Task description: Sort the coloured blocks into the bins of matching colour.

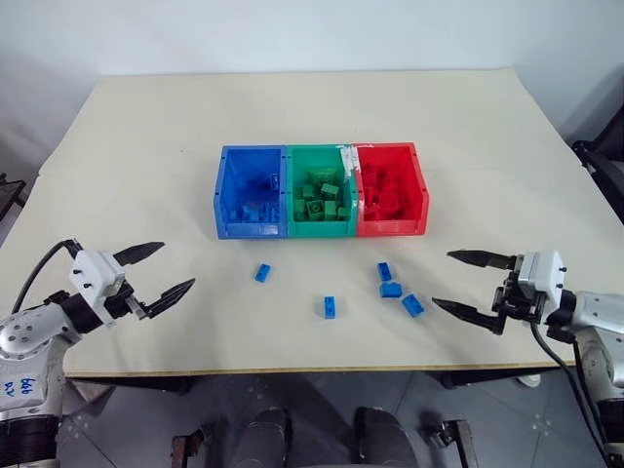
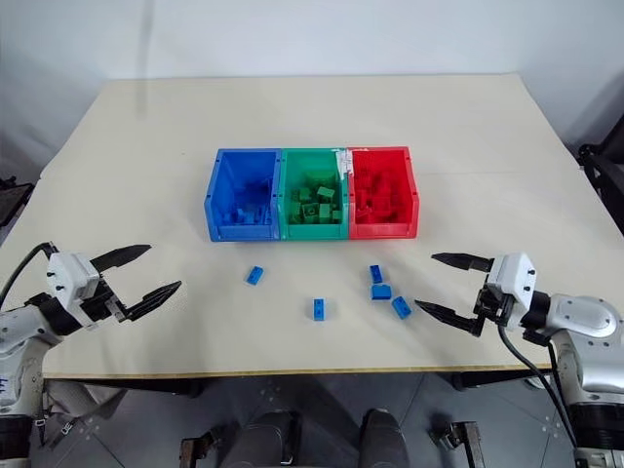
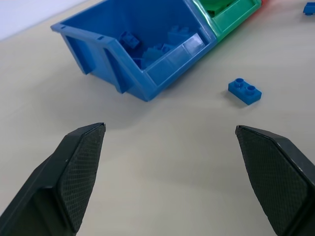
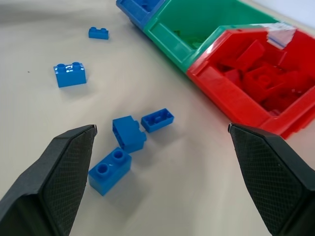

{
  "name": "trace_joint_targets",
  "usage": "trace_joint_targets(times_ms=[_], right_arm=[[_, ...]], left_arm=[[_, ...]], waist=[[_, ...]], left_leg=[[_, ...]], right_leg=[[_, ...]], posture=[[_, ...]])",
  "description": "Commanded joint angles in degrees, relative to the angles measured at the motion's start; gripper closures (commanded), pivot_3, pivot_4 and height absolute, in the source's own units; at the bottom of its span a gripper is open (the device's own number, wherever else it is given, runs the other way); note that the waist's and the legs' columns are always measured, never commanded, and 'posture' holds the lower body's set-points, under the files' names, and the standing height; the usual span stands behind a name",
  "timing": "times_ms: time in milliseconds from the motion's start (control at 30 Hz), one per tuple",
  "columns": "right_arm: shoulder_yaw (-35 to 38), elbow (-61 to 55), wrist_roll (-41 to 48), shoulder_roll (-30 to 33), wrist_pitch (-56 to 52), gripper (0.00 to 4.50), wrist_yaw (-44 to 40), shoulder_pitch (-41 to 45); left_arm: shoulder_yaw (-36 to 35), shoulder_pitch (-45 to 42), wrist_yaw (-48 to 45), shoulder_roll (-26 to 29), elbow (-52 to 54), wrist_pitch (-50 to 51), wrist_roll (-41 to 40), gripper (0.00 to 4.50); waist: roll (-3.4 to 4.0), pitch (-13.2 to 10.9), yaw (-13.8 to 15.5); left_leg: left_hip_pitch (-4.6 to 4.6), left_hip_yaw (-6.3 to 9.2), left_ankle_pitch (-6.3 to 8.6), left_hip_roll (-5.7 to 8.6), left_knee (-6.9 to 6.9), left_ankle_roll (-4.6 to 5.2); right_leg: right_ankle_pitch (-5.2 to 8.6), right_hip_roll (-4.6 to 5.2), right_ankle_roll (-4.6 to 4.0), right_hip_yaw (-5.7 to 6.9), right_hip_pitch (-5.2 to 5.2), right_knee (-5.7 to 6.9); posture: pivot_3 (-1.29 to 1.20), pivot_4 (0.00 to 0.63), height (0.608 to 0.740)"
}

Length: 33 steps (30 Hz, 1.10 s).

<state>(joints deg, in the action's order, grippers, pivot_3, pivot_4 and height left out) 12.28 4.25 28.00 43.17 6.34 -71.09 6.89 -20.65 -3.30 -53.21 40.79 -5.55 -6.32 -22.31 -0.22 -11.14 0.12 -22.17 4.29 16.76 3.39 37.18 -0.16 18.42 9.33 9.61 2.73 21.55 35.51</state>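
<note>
Landmark: the blue bin (image 1: 251,191), left end of a touching row with the green bin (image 1: 321,191) and the red bin (image 1: 390,189), on a pale table (image 1: 146,136).

Hard to read: bricks inside the blue bin blend with its walls and cannot be counted; a few show against its near wall in the left wrist view. The green and red bins hold jumbled bricks of their own colours, also uncountable. A pale strip on the green-red rim (image 1: 346,156) is unclear. In the right wrist view the blue bin is cut to a corner.

Five blue blocks lie loose on the table, all on the near side of the bin row. One (image 1: 262,273) sits just in front of the blue bin. One (image 1: 330,307) lies nearer the table's front edge, before the green bin. Three (image 1: 384,271) cluster before the red bin, (image 1: 391,289), (image 1: 412,305), the middle pair close or touching.

Left gripper (image 1: 159,271): held above the front-left table edge, well to the near left of the blue bin, pointing inward, fingers spread wide, empty.

Right gripper (image 1: 464,282): mirrored on the far side, beyond the cluster, pointing inward, fingers wide apart, empty.
</note>
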Motion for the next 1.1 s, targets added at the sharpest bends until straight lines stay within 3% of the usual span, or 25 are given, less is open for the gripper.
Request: trace_joint_targets(times_ms=[33, 333, 600, 767, 1100], right_arm=[[2.3, -3.3, 0.5, -1.1, 0.0, 0.0, 3.2, -1.9], [13.2, -7.0, 2.1, -0.5, -3.0, 0.0, 11.2, -10.6], [18.9, -7.7, 0.7, 1.1, -4.3, 0.0, 8.6, -23.5], [16.8, -8.1, 1.3, 1.3, -5.7, 0.0, 7.6, -23.0], [-0.1, -20.2, -2.0, 0.0, -20.6, 0.0, 15.9, -12.8]], left_arm=[[0.4, -0.8, 0.5, -0.1, 0.4, 0.3, 0.0, 0.01], [9.5, -4.7, -4.7, -1.2, 11.9, 14.7, -7.7, 0.01], [21.9, -8.1, -9.3, -4.2, 18.3, 16.7, -5.4, 0.01], [21.7, -8.6, -10.7, -4.3, 16.4, 16.5, -5.9, 0.01], [12.8, -0.3, -10.5, -1.8, 16.2, 12.6, -6.1, 0.01]], waist=[[0.0, 0.0, 0.0], [0.0, 0.0, 1.0], [0.01, 0.0, 1.4], [0.02, 0.0, 0.5], [0.03, 0.0, 0.0]], left_leg=[[0.0, 0.0, 0.01, -0.01, 0.0, 0.0], [0.0, -0.01, 0.06, 0.0, 0.08, 0.03], [-0.01, -0.22, 0.08, 0.06, 0.1, 0.03], [0.08, -0.25, 0.1, 0.03, 0.07, 0.02], [0.07, -0.15, 0.13, -0.16, 0.09, -0.01]], right_leg=[[0.0, 0.0, 0.0, 0.0, 0.0, 0.0], [0.0, 0.0, 0.01, -0.01, -0.01, 0.03], [0.0, -0.03, 0.0, -0.02, -0.05, -0.03], [0.0, -0.16, 0.0, -0.07, -0.05, -0.06], [0.01, -0.16, -0.02, -0.09, -0.03, -0.07]], posture=[[0.0, 0.15, 0.74], [0.0, 0.15, 0.74], [0.0, 0.15, 0.74], [0.0, 0.15, 0.74], [0.0, 0.15, 0.74]])
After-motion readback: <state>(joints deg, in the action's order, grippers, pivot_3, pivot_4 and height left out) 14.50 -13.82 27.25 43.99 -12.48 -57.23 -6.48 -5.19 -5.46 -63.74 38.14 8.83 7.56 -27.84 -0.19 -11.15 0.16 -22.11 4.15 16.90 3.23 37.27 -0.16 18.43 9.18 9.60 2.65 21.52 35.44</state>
